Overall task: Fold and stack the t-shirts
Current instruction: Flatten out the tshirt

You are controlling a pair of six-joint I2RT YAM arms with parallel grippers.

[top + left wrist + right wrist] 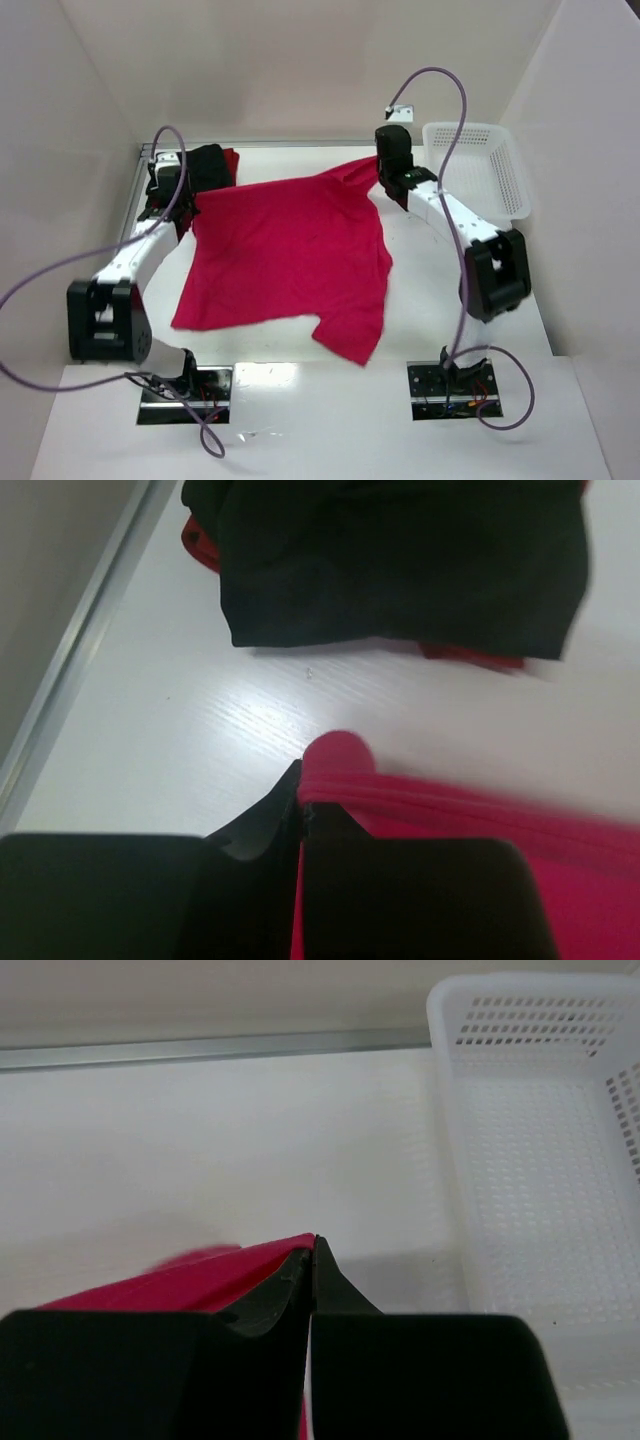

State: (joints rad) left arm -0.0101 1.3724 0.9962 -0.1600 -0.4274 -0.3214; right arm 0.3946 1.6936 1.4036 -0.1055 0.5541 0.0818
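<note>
A bright crimson-pink t-shirt [290, 250] is stretched wide over the middle of the table. Its two far corners are held up. My left gripper [183, 203] is shut on the far left corner, and the hem [450, 815] runs off to the right of the jaws [302, 805]. At the far right corner my right gripper [386, 182] is shut on the cloth [180, 1275], which shows left of its fingertips [314, 1250]. A folded black t-shirt [400, 560] lies at the back left on top of a darker red one [200, 545], just beyond my left gripper.
A white perforated basket [470, 128] stands at the back right, close to my right gripper [540, 1140]. A metal rail [90, 630] runs along the table's left and far edges. White walls enclose the table.
</note>
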